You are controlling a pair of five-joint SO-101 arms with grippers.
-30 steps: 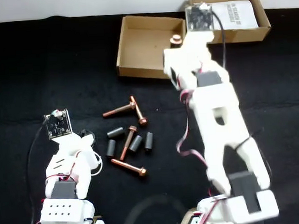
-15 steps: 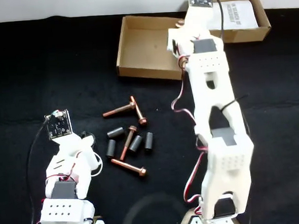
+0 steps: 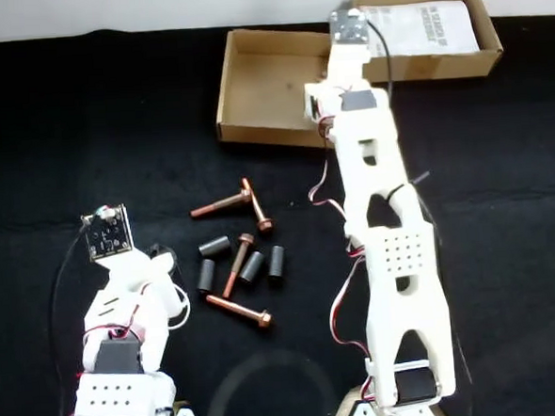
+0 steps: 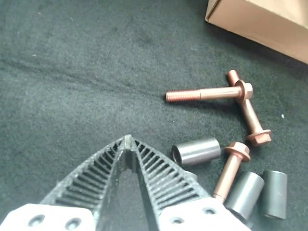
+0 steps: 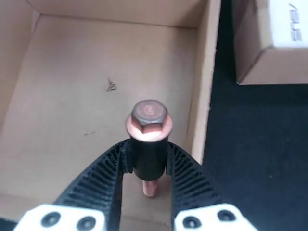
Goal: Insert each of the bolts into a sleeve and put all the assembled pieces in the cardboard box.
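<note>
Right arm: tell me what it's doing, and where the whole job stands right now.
The right tool is shut on an assembled piece, a bolt inside a sleeve, held over the cardboard box. The left tool rests shut and empty beside the loose parts. Four bolts and four sleeves lie unassembled on the table.

Both arms are white printed plastic. Right arm (image 3: 394, 257): slotted cut-outs and a panel with a grid of holes. Left arm (image 3: 124, 316): row of holes at the base. Dark grey servo blocks at the joints. Red, white and black wires loop alongside. Left claw (image 4: 127, 140) and right claw (image 5: 149, 147): black ribbed fingers on white mounts with screw holes.
</note>
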